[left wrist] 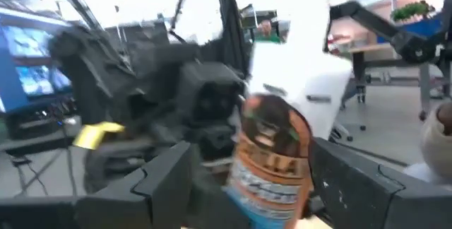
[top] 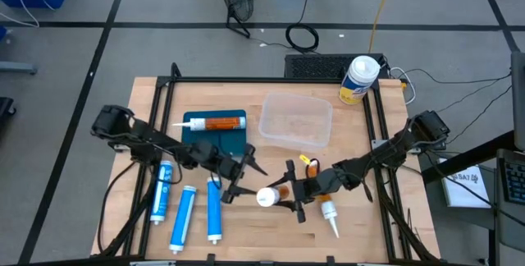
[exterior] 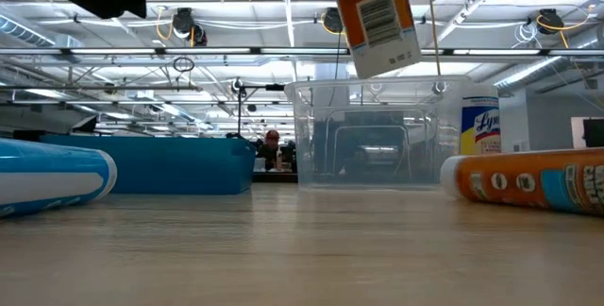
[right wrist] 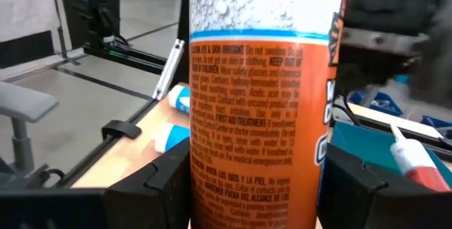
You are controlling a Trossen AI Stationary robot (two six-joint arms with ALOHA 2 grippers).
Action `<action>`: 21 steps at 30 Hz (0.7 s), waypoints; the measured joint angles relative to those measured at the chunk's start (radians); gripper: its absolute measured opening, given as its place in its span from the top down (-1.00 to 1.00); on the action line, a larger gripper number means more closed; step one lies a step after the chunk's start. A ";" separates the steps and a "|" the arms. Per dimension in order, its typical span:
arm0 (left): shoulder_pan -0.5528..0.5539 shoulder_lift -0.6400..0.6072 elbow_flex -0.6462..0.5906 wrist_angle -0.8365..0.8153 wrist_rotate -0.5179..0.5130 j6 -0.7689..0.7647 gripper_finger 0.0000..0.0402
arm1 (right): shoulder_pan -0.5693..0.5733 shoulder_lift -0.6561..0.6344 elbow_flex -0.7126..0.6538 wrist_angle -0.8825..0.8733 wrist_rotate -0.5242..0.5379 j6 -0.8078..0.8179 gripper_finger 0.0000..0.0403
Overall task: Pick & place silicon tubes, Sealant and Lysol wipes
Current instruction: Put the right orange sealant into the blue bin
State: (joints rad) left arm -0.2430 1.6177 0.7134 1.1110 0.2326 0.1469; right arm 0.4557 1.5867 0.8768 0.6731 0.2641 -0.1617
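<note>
Sealant tube [top: 275, 195], held off the table by the closed right tool [top: 297, 194], is nearly upright, its white end up and leaning a little toward the part-open, empty left tool [top: 243, 177].

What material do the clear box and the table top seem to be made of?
The clear box looks like thin, glossy, see-through plastic: the wood shows through its floor, and in the low view the room shows through its walls. The table top looks like pale wood with a matt finish, with plank-like lines and grain, though it may be laminate.
</note>
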 joint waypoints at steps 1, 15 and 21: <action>-0.008 0.017 0.012 -0.010 0.001 0.005 -0.35 | 0.000 0.000 0.000 0.000 0.001 -0.001 -0.07; -0.073 0.098 0.083 -0.012 -0.094 0.072 -0.35 | 0.001 0.000 0.000 0.020 0.000 -0.007 -0.07; -0.072 0.098 0.098 -0.014 -0.102 0.118 -0.35 | -0.025 0.037 0.000 0.026 0.000 -0.007 -0.07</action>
State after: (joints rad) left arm -0.3149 1.7161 0.8113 1.0974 0.1310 0.2646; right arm 0.4307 1.6233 0.8772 0.6987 0.2644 -0.1689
